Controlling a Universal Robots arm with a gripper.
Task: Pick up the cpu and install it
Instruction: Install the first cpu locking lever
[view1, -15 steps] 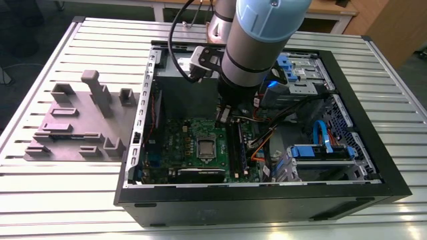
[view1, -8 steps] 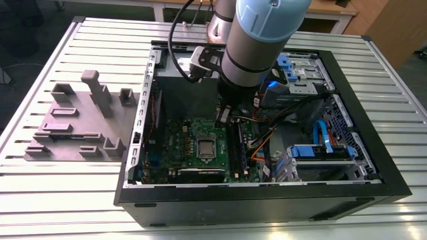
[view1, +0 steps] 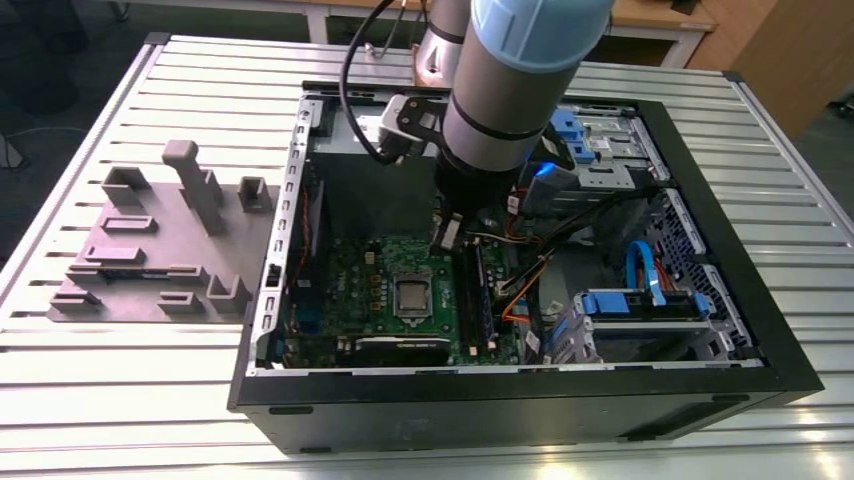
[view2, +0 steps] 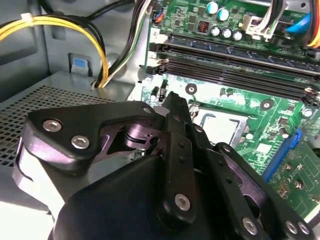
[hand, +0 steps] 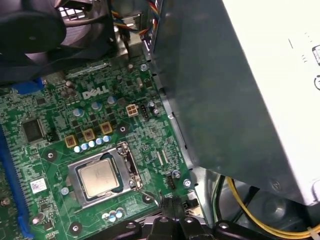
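**Position of the part.** The cpu (hand: 100, 178) lies flat and square in its socket (hand: 131, 172) on the motherboard (hand: 55, 125). Its silvery top faces up and the metal bracket frames it. Whether the bracket is latched cannot be told.

**Gripper.** The gripper (hand: 172, 205) hangs just beside the socket, on the side toward the power supply (hand: 240, 100), and not over the chip. Its fingers (view2: 175, 125) are drawn together with nothing between them. The chip is therefore borne by the socket alone. In my judgement the seating is done.

**Access.** The computer case (view1: 267, 300) lies on its side on the slatted counter (view1: 134, 400), open face up. This presents the board level, so the arm (view1: 514, 90) can reach straight down into it.

**Surroundings.** Memory slots (view2: 235, 65) run alongside the socket, their ends close to the gripper. A grey fixture block (view1: 160, 240) with moulded holders stands on the counter beside the case, at the exterior view's left.
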